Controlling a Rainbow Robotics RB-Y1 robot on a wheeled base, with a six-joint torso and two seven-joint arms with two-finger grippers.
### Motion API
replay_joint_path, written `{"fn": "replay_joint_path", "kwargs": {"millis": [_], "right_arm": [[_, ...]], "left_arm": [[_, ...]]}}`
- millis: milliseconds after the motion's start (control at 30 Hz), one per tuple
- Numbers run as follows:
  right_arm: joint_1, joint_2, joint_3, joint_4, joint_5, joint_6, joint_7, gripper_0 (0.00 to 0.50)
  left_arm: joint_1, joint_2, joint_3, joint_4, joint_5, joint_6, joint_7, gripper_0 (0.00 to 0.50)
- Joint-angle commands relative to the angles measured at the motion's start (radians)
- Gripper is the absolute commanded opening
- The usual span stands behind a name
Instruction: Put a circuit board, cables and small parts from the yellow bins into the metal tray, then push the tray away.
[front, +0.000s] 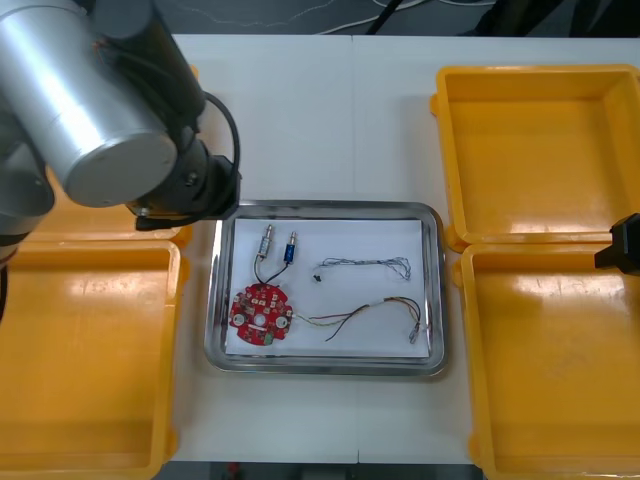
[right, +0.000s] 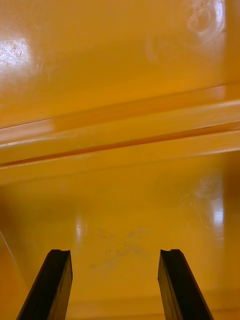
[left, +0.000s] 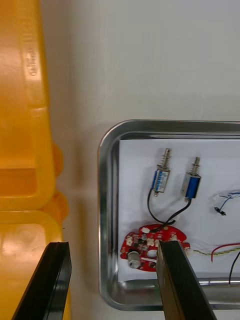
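My left hand (left: 115, 246) hung open and empty just over the left rim of the metal tray (left: 107, 210). My right hand (right: 115, 252) was open too, holding nothing, above a yellow bin (right: 120, 190). Inside the tray lay the red circuit board (front: 262, 313), two small metal parts (front: 268, 240) and the cables (front: 365, 265)

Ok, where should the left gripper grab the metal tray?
Likely the tray's left rim, toward the far corner, from above with the open left gripper: the raised lip stands free of the yellow bins, and the circuit board crowds the nearer stretch.
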Motion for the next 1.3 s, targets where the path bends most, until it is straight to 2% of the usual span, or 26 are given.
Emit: {"fn": "replay_joint_path", "kwargs": {"millis": [33,167,367,733,1033,1300], "right_arm": [[0.011,-0.018,-0.033,-0.042,-0.017,0.006,0.052,0.500],[0.011,-0.016,-0.020,-0.078,-0.034,0.009,0.048,0.500],[0.011,-0.018,0.046,-0.160,-0.057,0.010,0.036,0.500],[-0.026,0.000,0.235,-0.294,-0.119,0.006,0.045,0.500],[-0.075,0.077,0.405,-0.320,-0.053,0.004,0.085,0.500],[-0.145,0.140,0.526,-0.323,-0.019,-0.003,0.272,0.500]], "left_arm": [[0.069,0.109,0.112,-0.063,0.051,0.009,-0.045,0.500],[0.129,0.150,0.180,-0.072,0.061,0.009,-0.123,0.500],[0.193,0.193,0.247,-0.072,0.067,0.009,-0.162,0.500],[0.318,0.222,0.405,-0.061,0.107,-0.018,-0.334,0.500],[0.383,0.232,0.515,-0.053,0.173,-0.055,-0.404,0.500],[0.393,0.236,0.526,-0.052,0.153,-0.053,-0.422,0.500]]}}
